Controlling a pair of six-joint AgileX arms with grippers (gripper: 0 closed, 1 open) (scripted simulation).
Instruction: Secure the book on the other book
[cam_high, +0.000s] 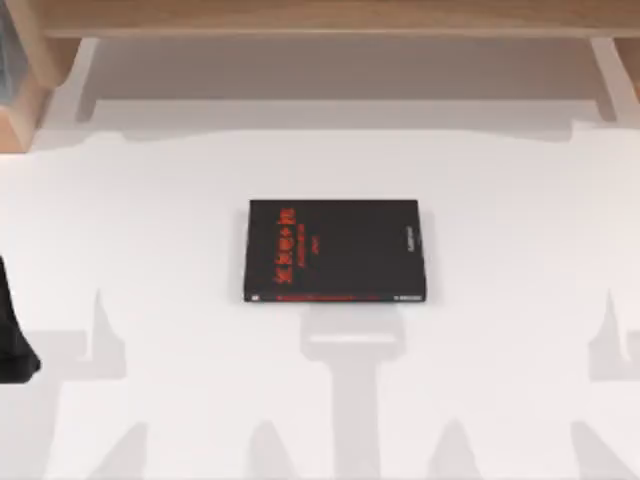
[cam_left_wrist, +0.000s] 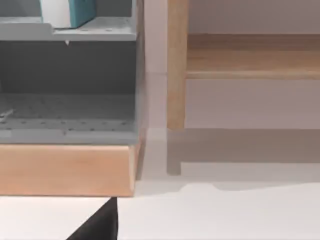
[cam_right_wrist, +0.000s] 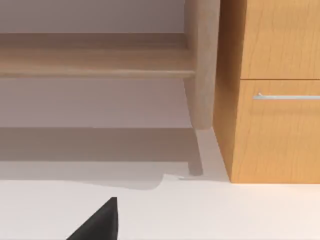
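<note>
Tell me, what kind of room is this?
Probably a study or office corner. A black book with red lettering lies on a white table; a grey shelf unit holds a teal-blue book, and a wooden cabinet has a drawer handle. My left arm is parked at the table's left edge.

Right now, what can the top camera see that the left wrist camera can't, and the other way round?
The top view alone has the black book with red lettering, lying flat mid-table. The left wrist view alone has the teal book, up on a grey shelf of a wooden-based unit. Both share the white table and the pale wooden frame behind it.
</note>
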